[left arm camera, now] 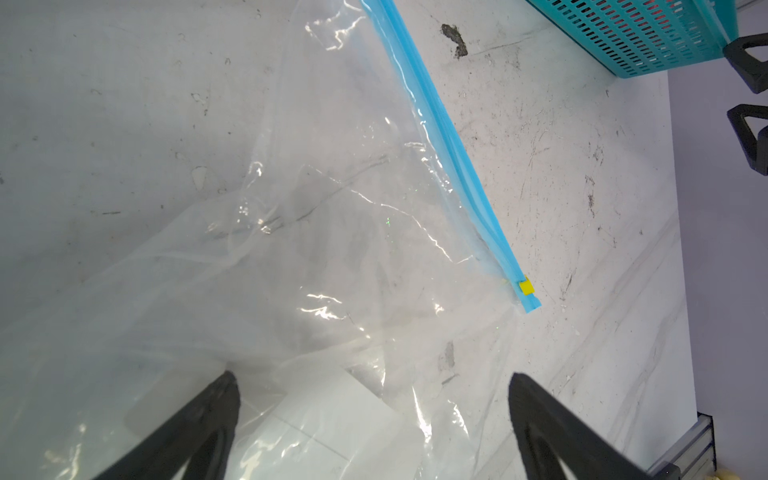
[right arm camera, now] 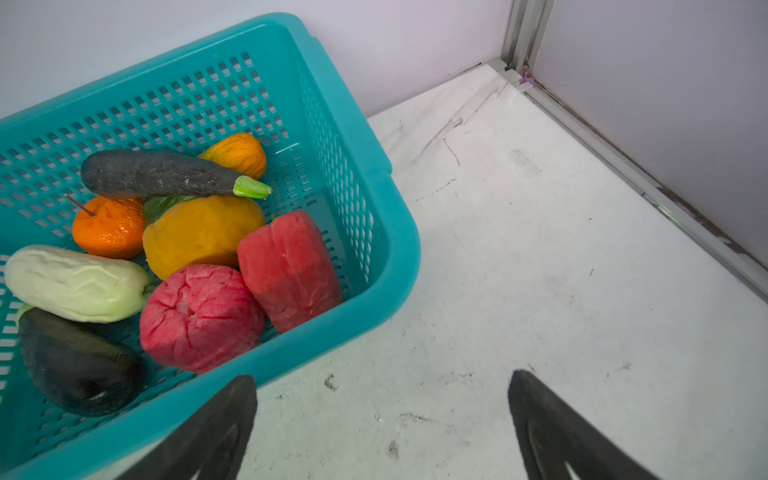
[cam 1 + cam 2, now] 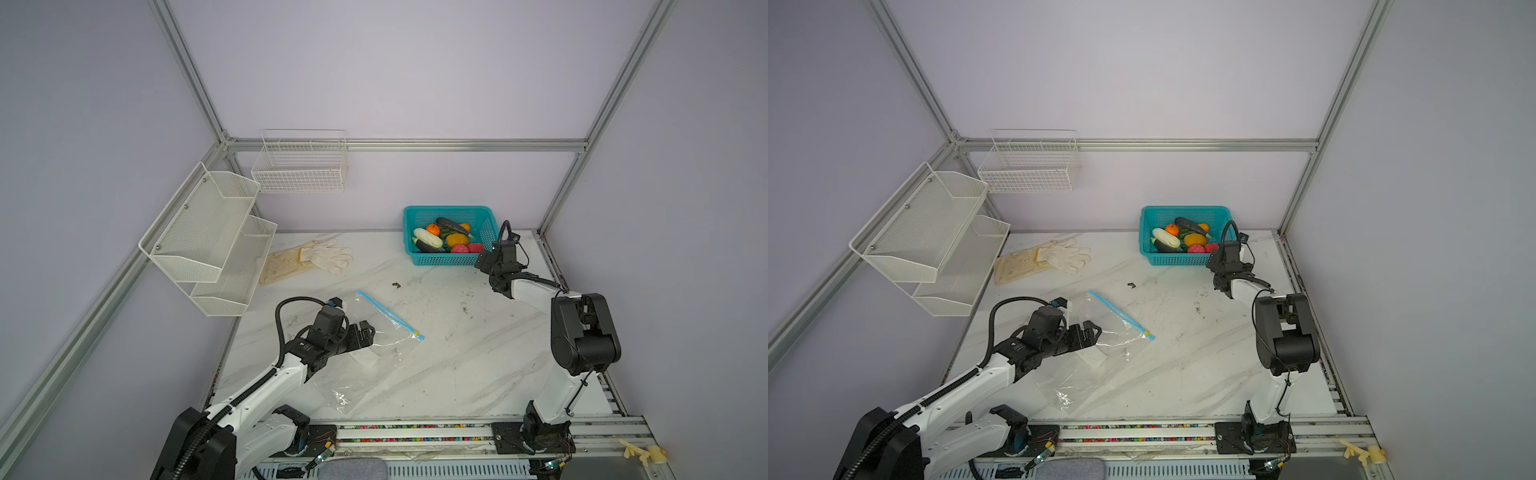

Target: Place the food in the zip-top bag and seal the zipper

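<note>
Currently, the nearest hazard concerns the zip-top bag point(image 3: 386, 353), which lies flat and crumpled on the table point(image 3: 457, 353) under the left gripper point(image 3: 368, 332). The film is thin and slippery. A pinch that catches both layers would hold the mouth shut, and a pinch on one layer alone could drag the whole bag across the surface. The zipper point(image 3: 388, 313) runs along the bag's far edge with the yellow slider point(image 1: 527, 286) at one end (whether the track is parted cannot be told from these views). Food pushed against a closed track would likely shove the bag away. Farther back, the food point(image 2: 199, 237) sits piled in the teal basket point(image 2: 399, 249). The pieces overlap, so a grasp on one may dislodge its neighbours or shift the light basket.

Left gripper: jaws spread fully, poised over the bag near its white label point(image 3: 365, 359), holding nothing. Contact with the film cannot be confirmed.

Right gripper point(image 2: 382, 378): jaws likewise spread fully, empty, over bare table just beside the basket's near corner, clear of the food.
</note>
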Controlling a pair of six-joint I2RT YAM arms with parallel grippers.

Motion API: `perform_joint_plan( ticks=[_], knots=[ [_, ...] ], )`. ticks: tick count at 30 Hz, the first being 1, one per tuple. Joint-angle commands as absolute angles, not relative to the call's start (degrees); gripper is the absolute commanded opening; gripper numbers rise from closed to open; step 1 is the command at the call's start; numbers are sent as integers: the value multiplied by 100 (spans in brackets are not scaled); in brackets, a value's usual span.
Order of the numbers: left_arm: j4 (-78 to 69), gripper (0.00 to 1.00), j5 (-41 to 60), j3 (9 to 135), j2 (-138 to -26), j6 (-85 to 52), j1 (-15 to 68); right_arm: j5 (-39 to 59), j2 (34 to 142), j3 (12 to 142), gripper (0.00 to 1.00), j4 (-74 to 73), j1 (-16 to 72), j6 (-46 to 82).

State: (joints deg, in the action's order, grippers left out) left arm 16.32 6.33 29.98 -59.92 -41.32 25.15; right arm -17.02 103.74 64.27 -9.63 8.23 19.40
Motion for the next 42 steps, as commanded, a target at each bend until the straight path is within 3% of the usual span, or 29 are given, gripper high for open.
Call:
perform_joint_plan(
  ticks=[1,11,17,22,32,42],
  knots=[
    [1684,100,577,2928,-5771,-4034,2531,-1655,10292,6508,97,-1090,795,1936],
    [2037,100,525,3016,-5487,-4057,2526,-1369,10045,6726,97,-557,790,1756],
    [2829,100,440,3257,-5002,-4268,2531,-24,8685,5686,94,-271,1078,1868],
    [3138,100,471,3120,-4706,-4621,2531,884,8123,4994,90,-471,2000,1929],
    [2817,100,97,2754,-4941,-4668,2531,2677,9050,4824,73,-1579,3100,1618],
    [1974,99,97,2596,-6066,-4433,2522,3194,9766,5051,65,-1579,3393,1410]
  ],
)
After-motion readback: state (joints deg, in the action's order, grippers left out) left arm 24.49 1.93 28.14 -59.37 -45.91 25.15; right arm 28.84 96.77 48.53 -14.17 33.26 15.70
